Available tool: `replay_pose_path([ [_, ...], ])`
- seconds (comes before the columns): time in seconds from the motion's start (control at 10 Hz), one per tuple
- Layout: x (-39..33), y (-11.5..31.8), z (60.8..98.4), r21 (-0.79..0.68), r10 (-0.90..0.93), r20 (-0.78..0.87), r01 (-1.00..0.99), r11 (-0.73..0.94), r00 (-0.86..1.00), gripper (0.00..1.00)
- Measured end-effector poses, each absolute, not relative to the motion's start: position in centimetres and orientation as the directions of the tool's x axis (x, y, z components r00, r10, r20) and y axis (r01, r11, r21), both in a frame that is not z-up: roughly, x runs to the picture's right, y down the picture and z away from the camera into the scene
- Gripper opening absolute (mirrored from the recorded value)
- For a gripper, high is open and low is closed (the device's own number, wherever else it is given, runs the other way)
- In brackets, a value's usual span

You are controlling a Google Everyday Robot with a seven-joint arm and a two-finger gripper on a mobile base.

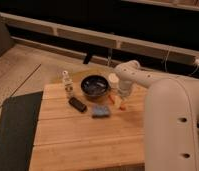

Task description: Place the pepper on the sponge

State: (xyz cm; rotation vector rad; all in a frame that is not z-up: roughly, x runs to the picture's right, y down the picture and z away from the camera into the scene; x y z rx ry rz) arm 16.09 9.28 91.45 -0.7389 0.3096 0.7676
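The pepper (123,105) shows as a small red-orange sliver on the wooden table (88,145), right of the dark bowl (94,85). My gripper (124,95) hangs at the end of the white arm, directly over the pepper and hiding part of it. Whether it touches the pepper I cannot tell. The sponge (99,111), a flat blue-grey pad, lies a short way to the left of the pepper and in front of the bowl, with nothing on it.
A small black block (77,104) lies left of the sponge. A small clear bottle (68,84) stands left of the bowl. A white cup (113,80) sits behind the gripper. My large white arm body (173,130) covers the table's right side.
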Motion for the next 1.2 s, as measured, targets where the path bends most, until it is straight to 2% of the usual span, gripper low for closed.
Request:
replay_pose_path([
  [0.3,16.0,9.4,93.3,-0.506,0.489,-0.522,-0.715,0.482,0.699,0.65],
  [0.7,15.1,10.0,93.9,-0.524,0.429,-0.539,-0.687,0.504,0.725,0.64],
  [0.9,14.8,10.6,93.8,-0.538,0.409,-0.543,-0.678,0.502,0.734,0.51],
  [1.0,14.6,10.8,93.7,-0.543,0.401,-0.542,-0.672,0.504,0.739,0.36],
  [1.2,14.4,10.7,93.6,-0.542,0.397,-0.539,-0.667,0.512,0.743,0.16],
])
